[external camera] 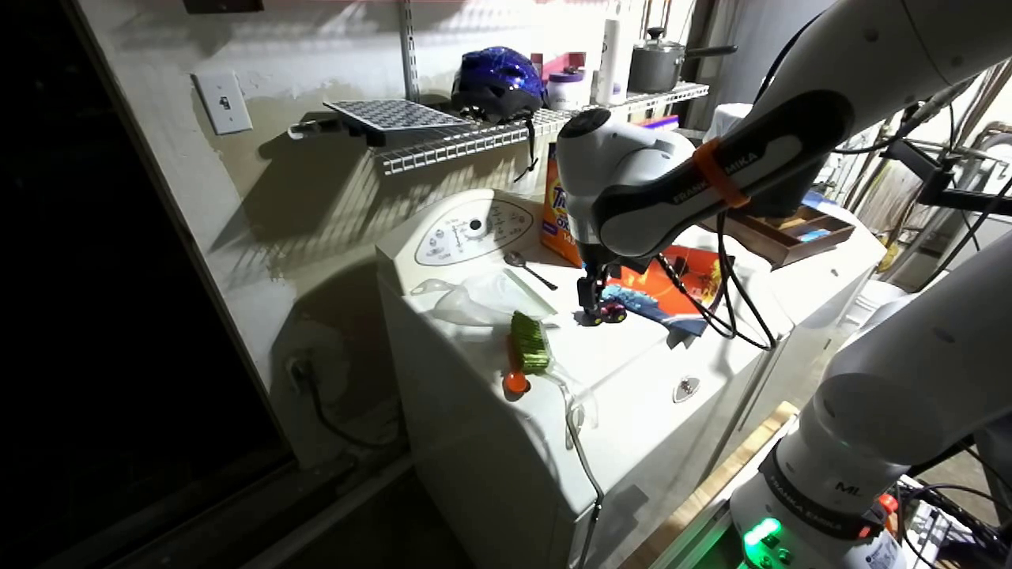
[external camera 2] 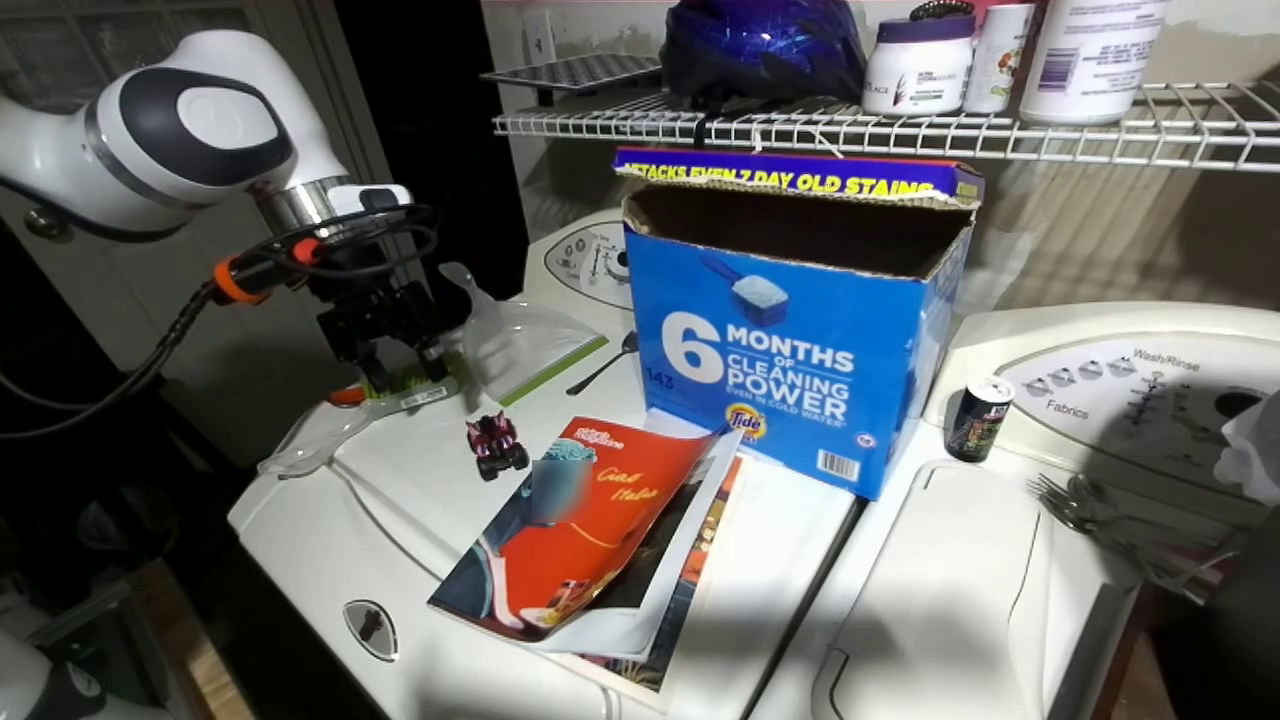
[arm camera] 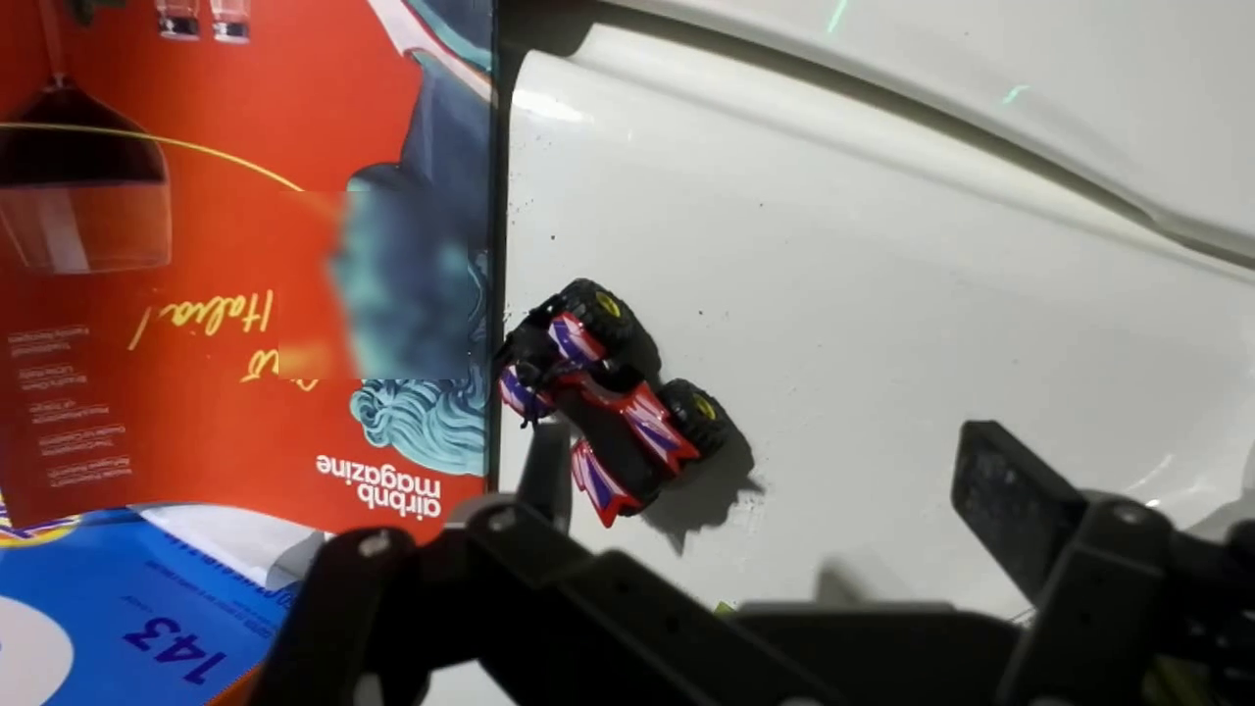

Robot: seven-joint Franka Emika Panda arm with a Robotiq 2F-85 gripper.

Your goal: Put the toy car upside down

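- Two fingers [arm camera: 1015,505] stand spread well apart in the wrist view: the end effector [arm camera: 775,471] is released.
- The toy car [arm camera: 618,412], red, purple and white with yellow wheel hubs, sits near the end effector, just past one finger's tip in the wrist view; an exterior view shows a gap between the two.
- It is upright on the counter [arm camera: 882,294], wheels down, its seat and handlebars facing up toward the end effector.
- A red magazine [external camera 2: 600,500] lies on the far side of the toy car from the end effector, just beside the toy car; whether they touch, I cannot tell.
- Past the magazine, farther from the end effector, stands a blue detergent box [external camera 2: 780,340].
- Past that box, well apart from the end effector, are a dark can [external camera 2: 980,420] and some forks [external camera 2: 1068,505].
- A green-bristled brush [external camera: 530,344] lies near the end effector, to its lower left in an exterior view; a round orange object [external camera: 516,383] sits just beside the brush, farther from the end effector.
- A clear plastic dustpan [external camera 2: 525,345] and a spoon [external camera 2: 618,352] lie to the right of the end effector in an exterior view.
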